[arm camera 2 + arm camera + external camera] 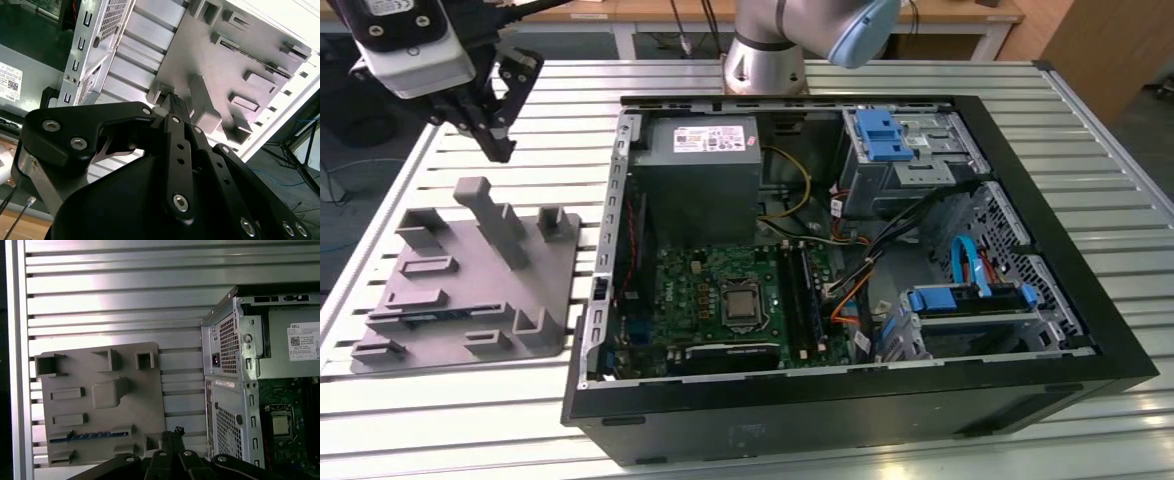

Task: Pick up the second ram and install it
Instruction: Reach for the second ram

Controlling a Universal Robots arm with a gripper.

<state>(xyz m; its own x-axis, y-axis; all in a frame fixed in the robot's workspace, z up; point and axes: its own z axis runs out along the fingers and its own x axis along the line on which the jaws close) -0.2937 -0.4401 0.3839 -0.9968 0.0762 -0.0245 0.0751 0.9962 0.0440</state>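
the end effector (495, 148) hangs in the air above the slatted metal desk (480, 400), over the far end of the grey plastic tray (554, 270) and on the exterior view's left of the open computer case (1067, 330). its two black fingers are drawn together to a narrow tip with nothing between them; both wrist views show this, with the tip (172, 100) pointing down towards the tray (200, 45) in the second wrist view.

the second ram (85, 436) is in the tray (145, 390), standing on its long edge in a slot near one end, so that it shows as a thin blue strip between two low grey blocks in the first wrist view. in the exterior view this slot is at the tray's near end, where the ram (438, 317) is only a dark line, well apart from the end effector. in the first wrist view the end effector (174, 434) is just beside the tray's edge, near the ram's end but not touching it.

the tray lies flat on the desk (100, 290), just beside the case's perforated metal side wall (227, 390). inside the case lie the green motherboard (680, 300) with its processor socket (740, 300), the grey power supply (700, 180) and drive cages with blue latches (881, 135). whether a stick already sits in the memory slots i cannot tell.
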